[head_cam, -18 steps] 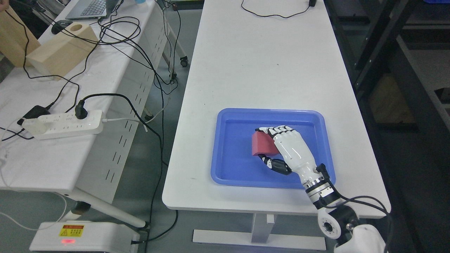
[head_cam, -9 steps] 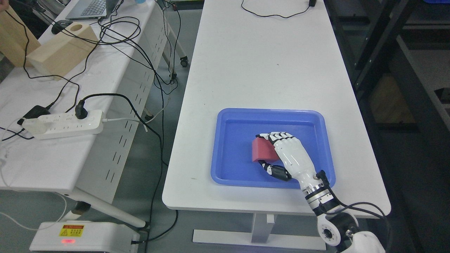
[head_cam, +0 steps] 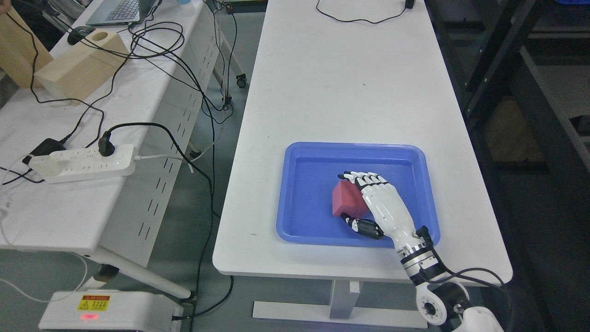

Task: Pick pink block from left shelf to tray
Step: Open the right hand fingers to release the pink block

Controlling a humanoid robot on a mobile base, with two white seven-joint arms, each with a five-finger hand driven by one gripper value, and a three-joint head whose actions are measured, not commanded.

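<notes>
The pink block (head_cam: pixel 346 199) lies low inside the blue tray (head_cam: pixel 304 230), just left of its middle. My right hand (head_cam: pixel 346 198) reaches in from the lower right and wraps the block. Its fingers (head_cam: pixel 364 177) lie over the block's far side and its thumb (head_cam: pixel 358 225) presses at the near corner. The block's right side is hidden behind the white palm. The fingers look less curled than a tight fist. No left arm shows in the picture.
The tray sits near the front edge of a long white table (head_cam: pixel 341 83). A second table on the left holds a power strip (head_cam: pixel 83 162), cables, wooden boxes (head_cam: pixel 78 64) and a laptop (head_cam: pixel 117 11). Dark shelving (head_cam: pixel 516 92) stands along the right.
The right hand has sunk a little toward the tray floor with the block. Its fingers have straightened somewhat over the block's far edge.
</notes>
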